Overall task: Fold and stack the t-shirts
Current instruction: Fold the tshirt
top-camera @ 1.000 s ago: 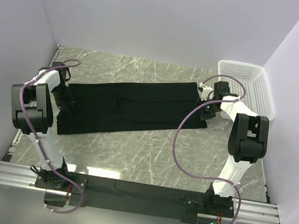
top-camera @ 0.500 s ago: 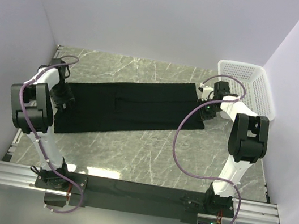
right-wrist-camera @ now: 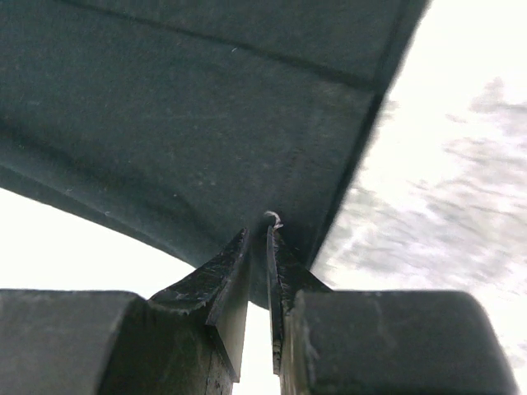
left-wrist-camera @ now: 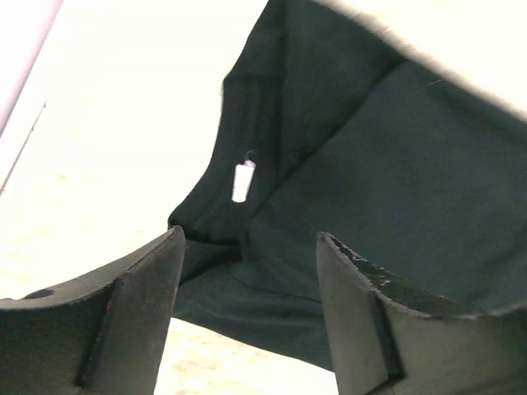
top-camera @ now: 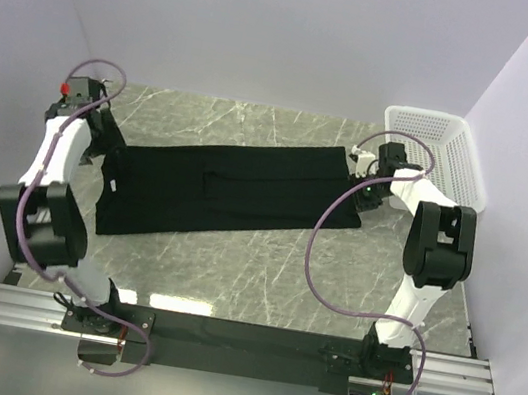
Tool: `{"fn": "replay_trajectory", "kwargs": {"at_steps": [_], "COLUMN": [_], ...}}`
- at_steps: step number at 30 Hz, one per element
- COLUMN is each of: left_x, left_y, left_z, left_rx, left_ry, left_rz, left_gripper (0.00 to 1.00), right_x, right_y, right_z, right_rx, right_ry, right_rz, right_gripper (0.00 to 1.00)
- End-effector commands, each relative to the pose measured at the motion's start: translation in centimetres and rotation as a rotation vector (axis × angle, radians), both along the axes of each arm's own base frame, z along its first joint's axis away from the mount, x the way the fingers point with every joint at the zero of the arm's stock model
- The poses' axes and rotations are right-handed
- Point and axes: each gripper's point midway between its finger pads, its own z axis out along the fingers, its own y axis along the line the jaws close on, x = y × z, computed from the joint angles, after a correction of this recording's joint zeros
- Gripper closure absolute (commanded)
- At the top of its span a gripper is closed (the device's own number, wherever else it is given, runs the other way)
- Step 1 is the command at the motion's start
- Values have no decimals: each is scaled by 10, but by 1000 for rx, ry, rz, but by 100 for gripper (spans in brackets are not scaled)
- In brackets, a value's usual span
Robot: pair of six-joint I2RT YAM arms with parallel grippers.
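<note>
tee [top-camera: 229,192] lies flat near basket [top-camera: 469,156] | R grip [right-wrist-camera: 259,247] pinches its basket-side hem, I reckon as anchor for fold | L grip [left-wrist-camera: 249,247] spread, empty, over end farthest from basket, prob free to regrasp

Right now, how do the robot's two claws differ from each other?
The left claw stands open and empty; the right claw is pinched shut on the edge of the black t-shirt. The left claw hangs above the shirt's end with the white label; the right claw sits at the opposite end. Both are black with two fingers.
</note>
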Motion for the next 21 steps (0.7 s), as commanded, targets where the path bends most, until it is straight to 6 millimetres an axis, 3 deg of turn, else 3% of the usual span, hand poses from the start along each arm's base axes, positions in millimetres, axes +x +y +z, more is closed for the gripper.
{"fn": "replay_trajectory", "kwargs": {"at_steps": [1,4,6,7,8,9,13,17,21], "left_x": [8,0,-7,-4,-9,-10,-21,-47,-56], "left_y": [-4,-12,-17,-30,-40,-47,-94,-150,-170], "left_z": [47,49,43,48,41,39,26,-12,-35], "left_rx": [-20,-102,-170,-233,-282,-314,-538,-654,-669], "left_ry": [-194,-246,-258,-298,-291,-295,-304,-181,-134], "left_rz": [15,19,19,-18,-44,-65,-157,-224,-239], "left_gripper": [26,24,24,24,25,25,28,32,36], "right_x": [28,47,44,40,24,16,-19,-19,-10], "right_y": [-6,-6,16,26,35,59,99,122,133], "right_z": [53,85,102,98,93,92,74,65,55], "right_rx": [-33,-29,64,102,126,182,203,245,238], "right_ry": [-201,-315,-314,-282,-227,-198,-120,-71,-44], "right_rz": [-24,-29,73,115,191,272,416,387,373], "right_gripper": [79,79,79,79,79,79,78,78,78]}}
